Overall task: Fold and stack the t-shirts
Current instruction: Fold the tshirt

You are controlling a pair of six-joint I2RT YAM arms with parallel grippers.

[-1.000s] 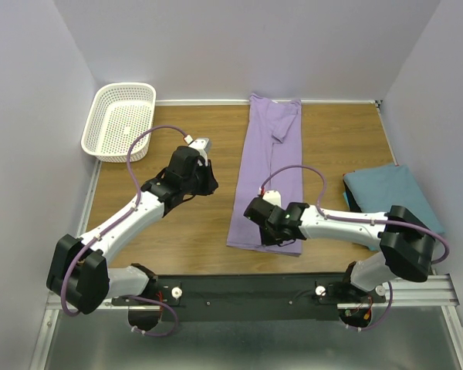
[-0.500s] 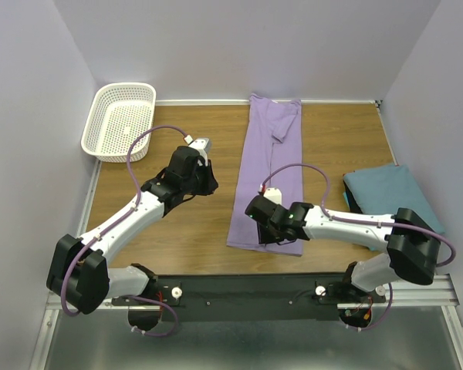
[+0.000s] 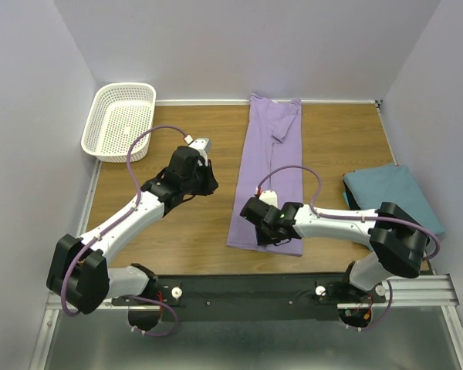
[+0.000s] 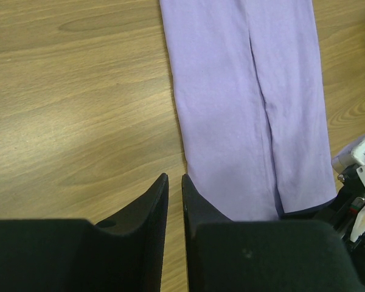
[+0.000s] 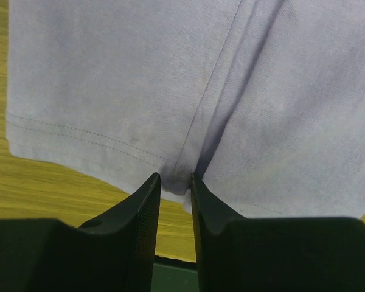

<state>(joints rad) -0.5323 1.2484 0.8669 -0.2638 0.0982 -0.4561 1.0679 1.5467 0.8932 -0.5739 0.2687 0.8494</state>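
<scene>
The lavender t-shirt [image 3: 270, 162] lies folded into a long narrow strip down the middle of the table. My right gripper [image 3: 276, 236] is at its near hem. In the right wrist view the fingertips [image 5: 175, 176] are parted at a small fold of the hem of the lavender cloth [image 5: 140, 79]. The teal t-shirt [image 3: 393, 196] rests folded at the right edge. My left gripper [image 3: 207, 183] hovers over bare wood just left of the strip. Its fingers [image 4: 174, 176] are almost touching and hold nothing, with the lavender t-shirt [image 4: 243, 103] beside them.
A white mesh basket [image 3: 100, 139] stands at the far left corner, tilted against the wall. Bare wooden table [image 3: 170, 231] lies to the left of the strip. The black base rail [image 3: 247, 289] runs along the near edge.
The right gripper has shifted slightly left along the near hem, and its jaws now sit around the hem's fold. The left arm has not moved.
</scene>
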